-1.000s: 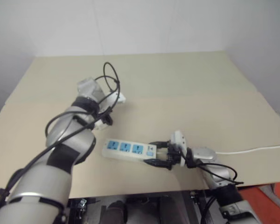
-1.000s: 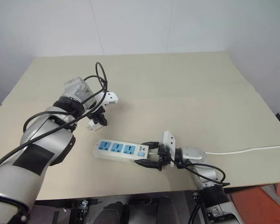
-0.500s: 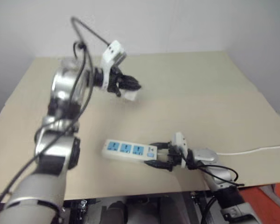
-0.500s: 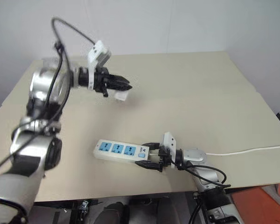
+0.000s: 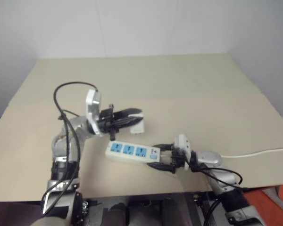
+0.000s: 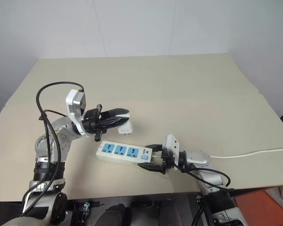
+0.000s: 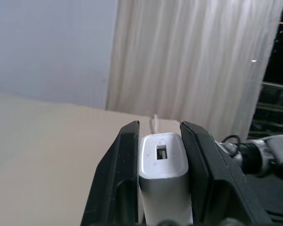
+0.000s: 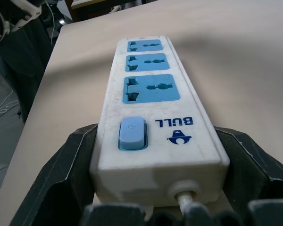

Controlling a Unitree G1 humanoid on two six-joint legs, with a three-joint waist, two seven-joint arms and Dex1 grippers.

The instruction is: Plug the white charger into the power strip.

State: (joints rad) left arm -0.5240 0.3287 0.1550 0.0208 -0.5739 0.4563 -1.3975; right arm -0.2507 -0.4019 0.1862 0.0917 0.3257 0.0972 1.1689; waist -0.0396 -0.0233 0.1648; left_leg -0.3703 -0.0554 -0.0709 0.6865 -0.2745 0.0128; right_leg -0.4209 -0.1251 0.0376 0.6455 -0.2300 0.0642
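Left eye view: the left tool [image 5: 132, 114] is closed on the white charger [image 5: 137, 125], which hangs above the power strip [image 5: 132, 151] on the tabletop [image 5: 188, 84]. Right wrist view: the right tool [image 8: 155, 179] grips the strip's cord end between wide jaws. Left wrist view: the charger sits straight between the fingers [image 7: 120, 188]. I think the prongs should be turned downward and aligned over one blue socket [image 8: 152, 87] before pressing.

I see a broad, matte beige rectangular tabletop [image 6: 188, 89], with a faint seam running left to right across its middle. Behind its far edge stands a plain white wall [image 6: 132, 26]. An orange-red patch of floor [image 6: 264, 207] shows at the near right. The left wrist view adds pale pleated curtains [image 7: 193, 61] beside a bluish-white wall.
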